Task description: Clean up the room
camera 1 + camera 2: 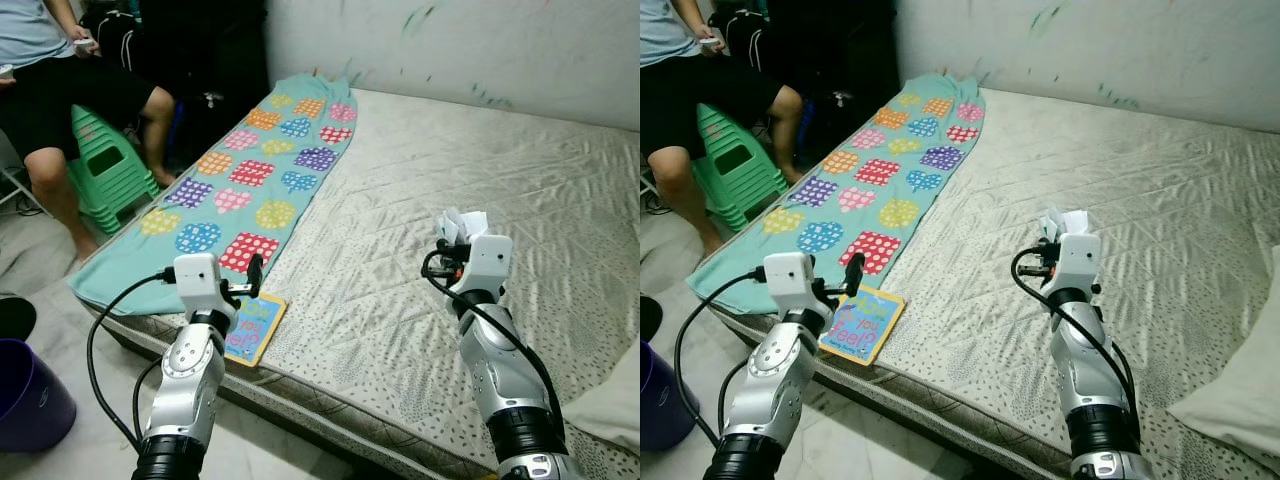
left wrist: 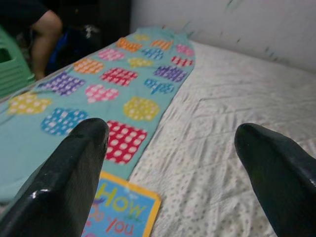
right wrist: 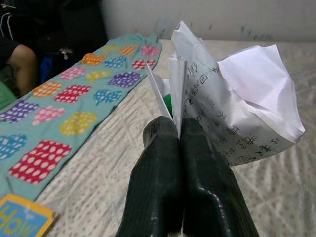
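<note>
Your right claw (image 3: 180,136) is pinched tight on a crumpled paper (image 3: 232,108), held up over the middle of the bed (image 1: 560,180), so that piece is collected but not yet binned. Your left claw (image 2: 173,148) gapes wide and empty above the picture book (image 1: 253,325) at the bed's near edge; that, and the spotted blanket (image 1: 250,170) along the left edge, look still to do.

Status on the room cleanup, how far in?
Early. In hand: the right tool is shut on crumpled paper above the mattress. Left: the book at the mattress edge, where the open left tool hovers, and the towel.
</note>
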Available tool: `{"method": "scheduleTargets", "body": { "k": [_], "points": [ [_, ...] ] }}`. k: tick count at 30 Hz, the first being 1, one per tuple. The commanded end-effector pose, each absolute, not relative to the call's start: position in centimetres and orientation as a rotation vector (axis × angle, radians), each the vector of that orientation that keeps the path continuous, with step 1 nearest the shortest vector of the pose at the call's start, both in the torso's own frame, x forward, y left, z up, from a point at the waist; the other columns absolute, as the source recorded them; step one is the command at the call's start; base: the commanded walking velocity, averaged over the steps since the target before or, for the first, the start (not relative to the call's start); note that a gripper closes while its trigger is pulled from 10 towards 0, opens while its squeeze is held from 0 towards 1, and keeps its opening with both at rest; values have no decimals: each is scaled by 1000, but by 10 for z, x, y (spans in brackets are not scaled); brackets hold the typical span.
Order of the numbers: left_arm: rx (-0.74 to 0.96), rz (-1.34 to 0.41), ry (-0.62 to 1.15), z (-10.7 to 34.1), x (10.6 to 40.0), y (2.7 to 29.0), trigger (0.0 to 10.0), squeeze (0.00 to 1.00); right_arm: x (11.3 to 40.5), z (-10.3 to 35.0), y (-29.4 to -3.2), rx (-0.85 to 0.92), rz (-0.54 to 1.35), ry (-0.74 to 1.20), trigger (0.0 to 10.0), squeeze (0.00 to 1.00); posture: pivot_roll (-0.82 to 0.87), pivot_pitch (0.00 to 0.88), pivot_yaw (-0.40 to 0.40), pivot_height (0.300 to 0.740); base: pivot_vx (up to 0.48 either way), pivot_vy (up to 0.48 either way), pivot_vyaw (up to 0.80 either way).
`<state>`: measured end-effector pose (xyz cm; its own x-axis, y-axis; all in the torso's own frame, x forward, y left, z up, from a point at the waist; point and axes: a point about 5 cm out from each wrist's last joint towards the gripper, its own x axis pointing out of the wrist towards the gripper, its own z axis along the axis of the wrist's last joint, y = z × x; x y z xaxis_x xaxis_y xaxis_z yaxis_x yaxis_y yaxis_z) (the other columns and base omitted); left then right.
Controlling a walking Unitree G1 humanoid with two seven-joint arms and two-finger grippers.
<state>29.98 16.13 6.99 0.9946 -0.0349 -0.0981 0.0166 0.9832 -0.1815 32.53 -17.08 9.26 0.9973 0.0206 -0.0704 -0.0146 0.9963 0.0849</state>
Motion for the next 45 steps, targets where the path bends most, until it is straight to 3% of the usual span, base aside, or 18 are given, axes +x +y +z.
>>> {"method": "scheduleTargets", "body": {
  "k": [1, 9, 12, 15, 21, 45],
  "points": [
    [-180, -9, 103, 68, 301, 166, 10000, 0, 323, 85, -171, 90, 6, 94, 10000, 0, -77, 0, 41, 740, 0, 0, -800],
    [-178, -5, 119, 62, 309, 160, 10000, 0, 334, 78, -166, 28, 40, 140, 10000, 0, -131, 0, 19, 740, 0, 0, -800],
    [-177, -11, 124, 58, 308, 158, 10000, 0, 332, 74, -168, 3, 49, 156, 10000, 0, -133, 0, -15, 740, 0, 0, -800],
    [-174, -17, 132, 52, 305, 155, 10000, 0, 326, 66, -172, 20, 35, 177, 10000, 0, -124, 0, 0, 740, 0, 0, -646],
    [-173, -22, 111, 58, 307, 156, 10000, 0, 322, 64, -152, 13, 138, 125, 10000, 0, -86, 0, 56, 740, 0, 0, 0],
    [-204, -41, 91, 67, 301, 154, 10000, 0, 318, 70, -162, 34, 133, 126, 10000, 0, -81, 5, 25, 740, 0, 11, -97]
  ]
}}
